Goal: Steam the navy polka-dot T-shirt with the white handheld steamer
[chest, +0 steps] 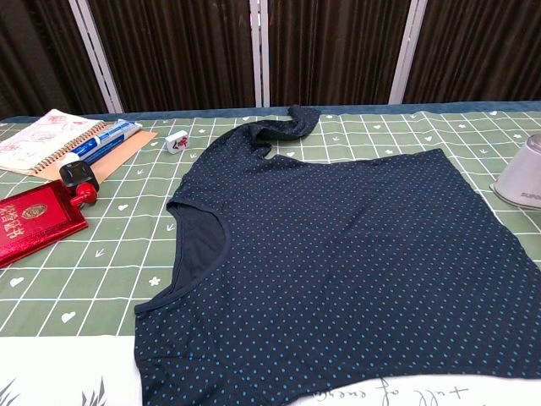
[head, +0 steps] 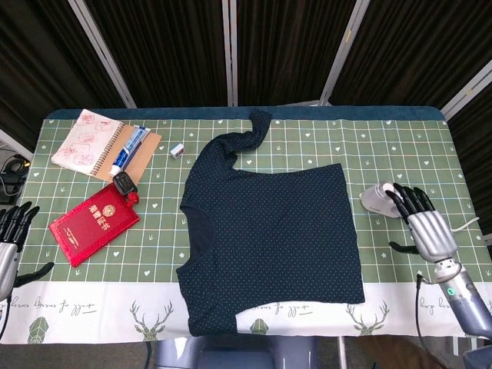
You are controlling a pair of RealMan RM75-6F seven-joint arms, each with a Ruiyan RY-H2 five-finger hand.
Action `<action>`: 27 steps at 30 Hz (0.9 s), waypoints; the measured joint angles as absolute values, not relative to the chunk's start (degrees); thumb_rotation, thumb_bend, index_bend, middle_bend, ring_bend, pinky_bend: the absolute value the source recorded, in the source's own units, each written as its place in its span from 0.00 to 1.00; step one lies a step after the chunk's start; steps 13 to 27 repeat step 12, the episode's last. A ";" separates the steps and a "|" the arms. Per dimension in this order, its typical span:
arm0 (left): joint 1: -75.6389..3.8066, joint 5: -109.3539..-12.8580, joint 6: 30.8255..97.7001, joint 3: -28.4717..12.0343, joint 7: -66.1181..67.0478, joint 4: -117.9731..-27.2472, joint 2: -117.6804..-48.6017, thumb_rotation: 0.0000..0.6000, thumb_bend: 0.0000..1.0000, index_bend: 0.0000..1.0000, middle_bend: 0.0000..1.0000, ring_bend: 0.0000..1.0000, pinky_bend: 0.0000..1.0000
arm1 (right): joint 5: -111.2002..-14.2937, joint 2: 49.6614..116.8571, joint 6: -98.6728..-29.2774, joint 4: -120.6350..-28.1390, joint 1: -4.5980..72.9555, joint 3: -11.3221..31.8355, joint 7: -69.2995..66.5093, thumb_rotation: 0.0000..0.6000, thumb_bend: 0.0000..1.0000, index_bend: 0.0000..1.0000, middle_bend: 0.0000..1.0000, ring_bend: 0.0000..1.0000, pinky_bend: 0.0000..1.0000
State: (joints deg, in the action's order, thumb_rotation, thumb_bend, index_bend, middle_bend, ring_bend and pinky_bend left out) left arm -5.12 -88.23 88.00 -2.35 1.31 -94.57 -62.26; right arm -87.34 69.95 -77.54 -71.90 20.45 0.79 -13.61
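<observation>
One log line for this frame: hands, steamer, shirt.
right hand: open, beside steamer, not holding | left hand: open, at table edge | T-shirt: flat on table

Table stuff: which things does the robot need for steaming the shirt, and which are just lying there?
For the job:
navy polka-dot T-shirt
white handheld steamer
right hand, beside the steamer, empty

Just lying about:
spiral notebook
toothpaste tube
red booklet
black car key
small white tile
</observation>
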 measured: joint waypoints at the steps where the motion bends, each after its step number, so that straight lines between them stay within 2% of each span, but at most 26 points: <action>1: -5.06 -88.49 88.08 -2.23 1.14 -94.64 -62.16 1.00 0.00 0.00 0.00 0.00 0.00 | -87.21 68.84 -79.22 -74.65 19.35 0.84 -11.42 1.00 0.00 0.00 0.00 0.00 0.00; 5: -4.90 -89.35 88.26 -1.75 0.63 -94.76 -61.93 1.00 0.00 0.00 0.00 0.00 0.00 | -87.13 64.76 -86.36 -83.33 14.46 0.88 -3.68 1.00 0.00 0.00 0.00 0.00 0.00; 7: -4.88 -89.75 88.24 -1.52 0.41 -94.79 -61.84 1.00 0.00 0.00 0.00 0.00 0.00 | -87.27 63.68 -87.62 -85.24 13.04 0.78 -1.74 1.00 0.00 0.00 0.00 0.00 0.00; 12: -4.88 -90.65 88.20 -1.08 0.09 -94.89 -61.73 1.00 0.00 0.00 0.00 0.00 0.00 | -87.26 62.31 -87.99 -88.23 11.41 0.24 1.10 1.00 0.00 0.00 0.00 0.00 0.00; 27: -4.88 -90.65 88.20 -1.08 0.09 -94.89 -61.73 1.00 0.00 0.00 0.00 0.00 0.00 | -87.26 62.31 -87.99 -88.23 11.41 0.24 1.10 1.00 0.00 0.00 0.00 0.00 0.00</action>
